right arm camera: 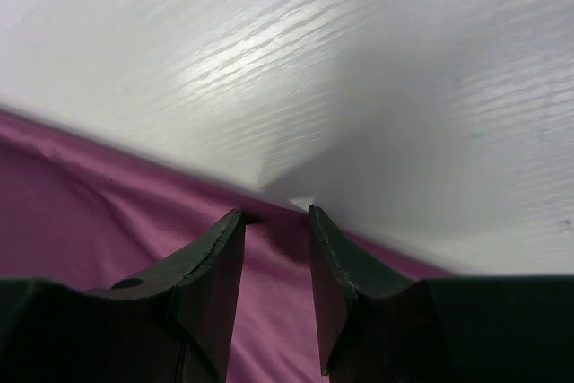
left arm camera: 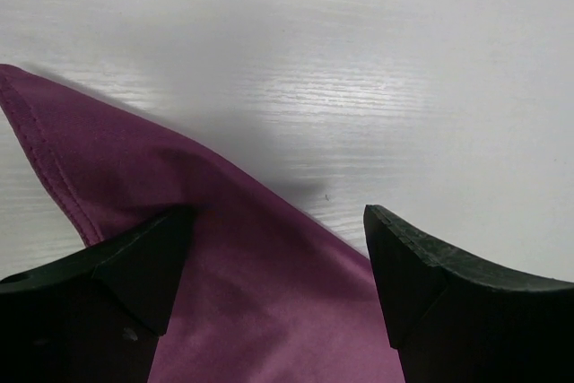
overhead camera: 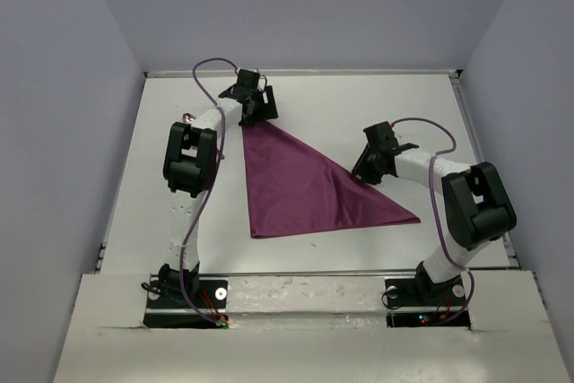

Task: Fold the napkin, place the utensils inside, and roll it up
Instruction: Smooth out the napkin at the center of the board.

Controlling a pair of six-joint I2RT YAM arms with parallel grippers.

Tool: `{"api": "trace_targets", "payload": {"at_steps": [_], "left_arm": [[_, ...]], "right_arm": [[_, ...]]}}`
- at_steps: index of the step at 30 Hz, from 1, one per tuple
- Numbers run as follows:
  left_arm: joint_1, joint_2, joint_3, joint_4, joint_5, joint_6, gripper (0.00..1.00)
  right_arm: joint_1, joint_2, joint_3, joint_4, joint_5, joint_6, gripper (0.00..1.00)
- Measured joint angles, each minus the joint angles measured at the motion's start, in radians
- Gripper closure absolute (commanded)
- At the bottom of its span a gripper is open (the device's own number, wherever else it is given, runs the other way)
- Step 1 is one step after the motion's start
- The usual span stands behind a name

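The plum-purple napkin (overhead camera: 305, 190) lies flat on the white table as a triangle, its long slanted edge running from the far corner down to the right. My left gripper (overhead camera: 257, 115) hovers over that far corner with its jaws wide open; in the left wrist view, the napkin (left arm camera: 251, 293) lies beneath the left gripper (left arm camera: 278, 213). My right gripper (overhead camera: 365, 174) sits at the slanted edge. Its jaws stand narrowly apart, open, with the napkin (right arm camera: 90, 204) below the right gripper (right arm camera: 276, 213) and nothing pinched. I cannot tell where the utensils are.
Grey walls close in the white table (overhead camera: 448, 114) on three sides. Purple cables (overhead camera: 211, 65) loop over both arms. A small glinting thing (overhead camera: 186, 117) peeks out beside the left arm's elbow; I cannot tell what it is.
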Motion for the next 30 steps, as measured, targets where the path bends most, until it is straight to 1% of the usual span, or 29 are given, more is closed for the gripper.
{"api": "trace_targets", "payload": {"at_steps": [6,11,15,19,24,30], "left_arm": [[-0.005,0.004,0.000,0.014,-0.012,0.004,0.10],[-0.005,0.002,-0.007,0.018,-0.022,0.004,0.10],[-0.005,-0.016,-0.028,0.013,-0.031,0.006,0.10],[-0.005,-0.062,-0.056,0.006,-0.053,0.006,0.10],[-0.005,-0.095,-0.056,0.010,-0.093,0.005,0.10],[-0.002,-0.091,-0.046,0.013,-0.100,0.007,0.10]], "right_arm": [[-0.001,-0.021,-0.026,0.021,0.031,-0.006,0.60],[-0.001,-0.041,-0.028,0.002,0.040,-0.031,0.60],[0.002,-0.116,-0.021,-0.034,0.050,-0.057,0.59],[0.017,-0.173,0.022,-0.045,0.049,-0.079,0.58],[0.048,-0.172,0.034,-0.050,0.040,-0.084,0.57],[0.057,-0.169,-0.016,-0.056,0.034,-0.082,0.57]]}}
